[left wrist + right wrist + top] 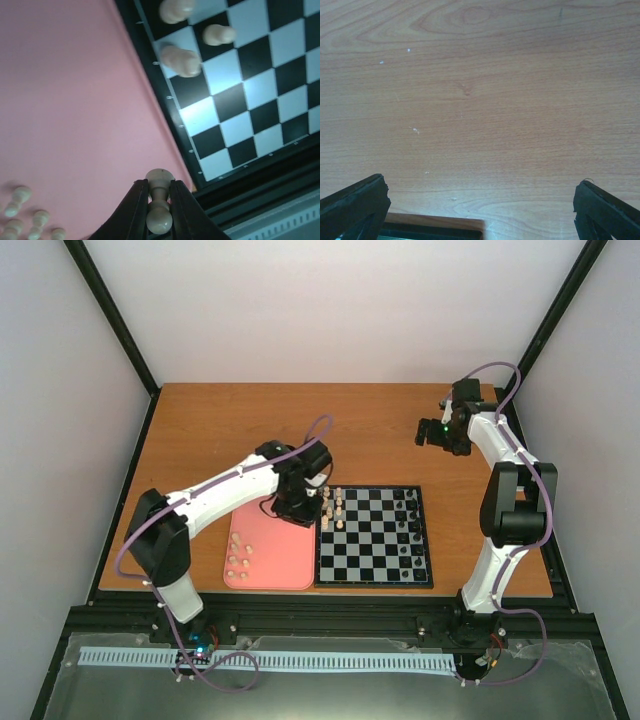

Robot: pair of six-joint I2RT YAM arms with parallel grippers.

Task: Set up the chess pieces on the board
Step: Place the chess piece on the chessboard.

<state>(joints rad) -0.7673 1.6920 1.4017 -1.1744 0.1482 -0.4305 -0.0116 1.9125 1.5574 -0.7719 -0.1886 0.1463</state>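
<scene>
The left gripper (159,186) pinches one pale pawn (159,219) above the pink tray (75,100), just beside the board (260,105); the right gripper (480,200) gapes, idle. Lowering near the standing pieces (181,60) (closely spaced) could topple them.

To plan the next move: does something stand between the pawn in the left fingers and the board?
Nothing visible does. The pawn sits in the left fingers over the pink tray; the nearest squares of the board are bare. Several placed white pieces stand farther along.
</scene>
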